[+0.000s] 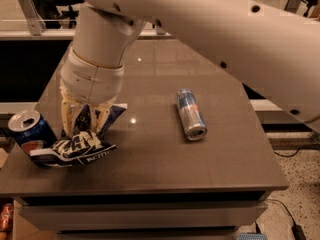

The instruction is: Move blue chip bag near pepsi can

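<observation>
The blue chip bag point(75, 148) is a crumpled dark blue foil bag with white lettering, lying on the brown table near its front left corner. Its left end touches the pepsi can point(31, 133), a short blue can with a silver top standing upright at the table's left edge. My gripper point(82, 129) points straight down over the bag, its pale fingers point(68, 119) straddling the bag's upper part and opening.
A slim silver-and-blue energy drink can point(190, 114) lies on its side in the middle right of the table point(165, 154). My large white arm crosses the top of the view. The table's front edge is just below the bag.
</observation>
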Motion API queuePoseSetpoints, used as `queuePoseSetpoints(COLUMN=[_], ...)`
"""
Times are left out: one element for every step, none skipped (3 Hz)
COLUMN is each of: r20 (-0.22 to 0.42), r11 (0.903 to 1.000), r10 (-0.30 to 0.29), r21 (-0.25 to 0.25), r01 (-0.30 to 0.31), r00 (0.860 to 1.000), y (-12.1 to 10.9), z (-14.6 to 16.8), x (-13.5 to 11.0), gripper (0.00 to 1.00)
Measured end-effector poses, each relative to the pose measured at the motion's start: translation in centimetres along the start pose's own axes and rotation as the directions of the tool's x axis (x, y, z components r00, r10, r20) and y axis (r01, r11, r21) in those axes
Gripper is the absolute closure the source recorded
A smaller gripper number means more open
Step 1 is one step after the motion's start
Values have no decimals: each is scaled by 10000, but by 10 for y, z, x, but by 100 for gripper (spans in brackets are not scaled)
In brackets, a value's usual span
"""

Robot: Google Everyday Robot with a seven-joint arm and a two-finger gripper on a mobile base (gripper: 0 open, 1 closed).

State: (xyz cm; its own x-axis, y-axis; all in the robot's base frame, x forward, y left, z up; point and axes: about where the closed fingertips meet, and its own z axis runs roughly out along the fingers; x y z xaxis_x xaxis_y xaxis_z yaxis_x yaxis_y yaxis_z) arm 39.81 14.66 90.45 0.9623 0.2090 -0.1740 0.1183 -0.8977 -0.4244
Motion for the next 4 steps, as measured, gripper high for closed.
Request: queuePoseSetpoints(r20=[37, 43, 75, 160], r11=[10000, 9999, 10000, 10000], r10=[32, 56, 27, -23], r21=[-57, -84, -43, 75], r01=[-31, -55, -26, 22], r00=[10000, 10000, 10000, 9999], y=[-2, -3, -3, -3], z=[3, 4, 4, 3], x=[1, 2, 2, 2], gripper=[38, 13, 0, 0])
